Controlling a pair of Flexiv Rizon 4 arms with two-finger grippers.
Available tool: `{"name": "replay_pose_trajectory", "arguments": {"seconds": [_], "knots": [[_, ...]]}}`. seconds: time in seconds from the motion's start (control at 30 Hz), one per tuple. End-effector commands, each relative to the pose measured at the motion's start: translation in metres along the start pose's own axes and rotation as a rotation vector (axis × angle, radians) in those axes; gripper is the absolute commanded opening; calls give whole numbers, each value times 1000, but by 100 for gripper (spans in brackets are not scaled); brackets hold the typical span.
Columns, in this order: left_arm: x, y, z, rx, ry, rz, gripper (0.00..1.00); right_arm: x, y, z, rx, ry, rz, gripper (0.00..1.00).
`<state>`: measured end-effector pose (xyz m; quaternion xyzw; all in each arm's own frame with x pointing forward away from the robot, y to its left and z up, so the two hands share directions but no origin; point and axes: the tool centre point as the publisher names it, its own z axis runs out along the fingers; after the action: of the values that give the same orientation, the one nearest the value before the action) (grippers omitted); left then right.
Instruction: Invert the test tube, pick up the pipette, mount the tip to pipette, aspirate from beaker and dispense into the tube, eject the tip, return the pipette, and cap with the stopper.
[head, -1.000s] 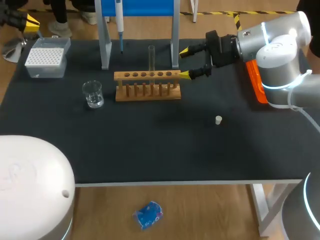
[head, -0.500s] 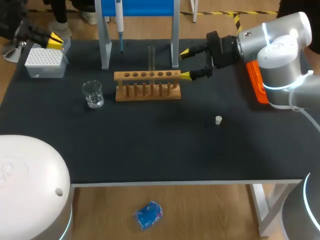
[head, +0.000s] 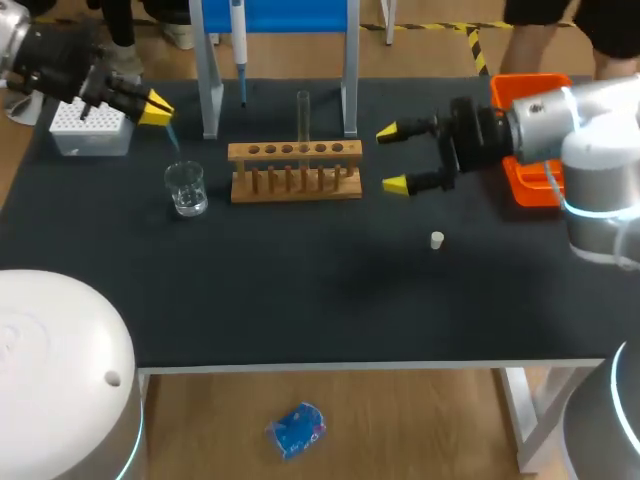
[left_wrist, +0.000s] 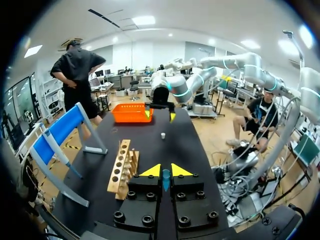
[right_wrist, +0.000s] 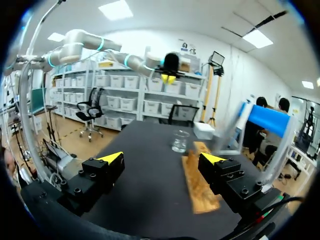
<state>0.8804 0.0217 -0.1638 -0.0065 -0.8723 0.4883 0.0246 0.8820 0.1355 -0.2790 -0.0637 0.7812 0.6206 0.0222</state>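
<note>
A glass test tube (head: 303, 113) stands upright in the wooden rack (head: 295, 171). The pipette (head: 238, 38) hangs on the blue stand at the back. My left gripper (head: 155, 105) hovers above and behind the glass beaker (head: 186, 188), shut on a thin blue tip (head: 172, 134); the left wrist view shows that blue tip (left_wrist: 165, 180) pinched between the yellow fingers. My right gripper (head: 393, 158) stands open just right of the rack, nothing between its fingers. In the right wrist view the rack (right_wrist: 200, 181) and beaker (right_wrist: 180, 141) lie ahead of this gripper (right_wrist: 162, 160). A small white stopper (head: 437, 240) lies on the mat.
A white tip box (head: 88, 128) sits at the back left, under my left arm. An orange tray (head: 528, 150) lies at the back right, behind my right arm. The stand's grey legs (head: 209, 90) flank the rack's back side.
My left arm has swung in from the far left past the tip box toward the beaker, carrying the blue tip. My right gripper has drawn back rightward from the rack, still open.
</note>
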Motion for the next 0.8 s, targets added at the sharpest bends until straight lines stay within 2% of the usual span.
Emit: {"name": "replay_pose_trajectory", "arguments": {"seconds": [0.03,0.47,0.63,0.8], "knots": [[-3,-4,16,-3,5,-5,0,20,-10,17,-13,17,8,100],[-3,-4,16,-3,5,-5,0,20,-10,17,-13,17,8,100],[-3,-4,16,-3,5,-5,0,20,-11,32,-52,40,37,100],[-5,-8,49,-17,48,-12,0,28,-11,49,-95,61,31,100]]}}
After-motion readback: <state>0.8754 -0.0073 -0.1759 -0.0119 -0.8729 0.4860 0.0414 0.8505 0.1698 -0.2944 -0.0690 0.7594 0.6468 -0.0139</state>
